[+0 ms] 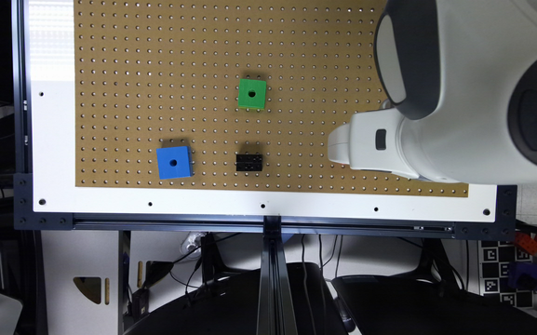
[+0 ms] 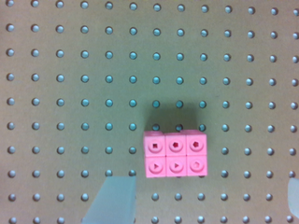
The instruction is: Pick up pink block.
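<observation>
Pink block: lies flat on the pegboard, untouched.
Jaws: spread wide, empty, both fingers well above the block.
Handling: likely light, rigid, smooth plastic.
Hold: across its two short ends.

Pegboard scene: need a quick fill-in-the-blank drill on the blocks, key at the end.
1. In the wrist view, the pink block shows a grid of ___ holes.
2. In the exterior view, the black brick lies between the robot arm and the ___ cube.
3. The green cube has ___ hole in its top face.
4. All blocks rest on a brown ___.

Missing words: six; blue; one; pegboard
</observation>
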Tool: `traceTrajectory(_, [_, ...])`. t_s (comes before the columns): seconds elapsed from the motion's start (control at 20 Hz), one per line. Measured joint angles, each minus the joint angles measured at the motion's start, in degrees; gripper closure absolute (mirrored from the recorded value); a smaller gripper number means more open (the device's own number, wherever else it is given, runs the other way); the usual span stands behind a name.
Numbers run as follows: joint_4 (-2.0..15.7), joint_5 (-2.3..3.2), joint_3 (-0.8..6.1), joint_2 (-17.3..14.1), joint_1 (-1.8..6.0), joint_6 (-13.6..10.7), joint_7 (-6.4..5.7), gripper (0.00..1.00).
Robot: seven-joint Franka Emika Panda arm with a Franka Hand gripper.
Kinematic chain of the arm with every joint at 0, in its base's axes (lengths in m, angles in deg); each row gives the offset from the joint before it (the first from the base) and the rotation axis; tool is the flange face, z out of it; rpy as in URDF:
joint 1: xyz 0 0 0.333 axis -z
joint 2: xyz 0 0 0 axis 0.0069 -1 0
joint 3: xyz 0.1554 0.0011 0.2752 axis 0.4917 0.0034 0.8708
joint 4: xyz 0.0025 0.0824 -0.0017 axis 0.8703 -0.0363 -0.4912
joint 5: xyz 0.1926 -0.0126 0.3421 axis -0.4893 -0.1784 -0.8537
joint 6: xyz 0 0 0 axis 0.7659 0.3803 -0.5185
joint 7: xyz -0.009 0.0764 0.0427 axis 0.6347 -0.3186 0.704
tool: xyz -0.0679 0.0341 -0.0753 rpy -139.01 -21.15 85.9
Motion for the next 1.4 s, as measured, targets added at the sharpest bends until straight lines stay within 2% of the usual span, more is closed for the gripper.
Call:
traceTrajectory(0.3, [0.02,0.0,0.03,-2.1,-0.18,1.1,0.0,0.0])
traceTrajectory(0.5, [0.05,0.0,0.03,-5.3,-0.22,4.0,0.0,0.0])
traceTrajectory(0.9, [0.07,0.01,0.03,-7.9,-0.22,6.2,0.0,0.0])
traceTrajectory(1.4, [0.02,0.01,0.03,-8.1,-0.22,6.3,0.0,0.0])
